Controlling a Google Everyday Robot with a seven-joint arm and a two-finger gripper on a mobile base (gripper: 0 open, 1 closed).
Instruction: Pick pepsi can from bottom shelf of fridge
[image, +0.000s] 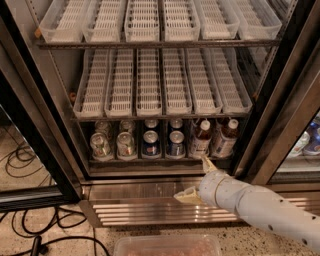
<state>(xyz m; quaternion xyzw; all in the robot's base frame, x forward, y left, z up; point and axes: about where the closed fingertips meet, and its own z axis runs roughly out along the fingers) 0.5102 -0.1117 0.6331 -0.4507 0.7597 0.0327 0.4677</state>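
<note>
The fridge (60, 165) stands open with its black-framed door swung left. On the dark bottom shelf (160, 161) two dark-blue pepsi cans (151, 143) stand side by side in the middle front, with more behind them. My gripper (191, 179) is on the white arm coming in from the lower right. It is in front of the fridge's base, below and right of the pepsi cans. Its fingers (206, 162) are spread apart and hold nothing. One points up at the shelf lip, the other lies low against the ribbed panel.
Green-and-silver cans (112, 145) stand left of the pepsi cans, and two white-capped bottles (212, 140) stand right. White slotted trays (160, 90) fill the upper shelves. A ribbed steel base panel (135, 210) runs below. Black cables (30, 240) lie on the floor at left. A clear bin (167, 246) is at the bottom edge.
</note>
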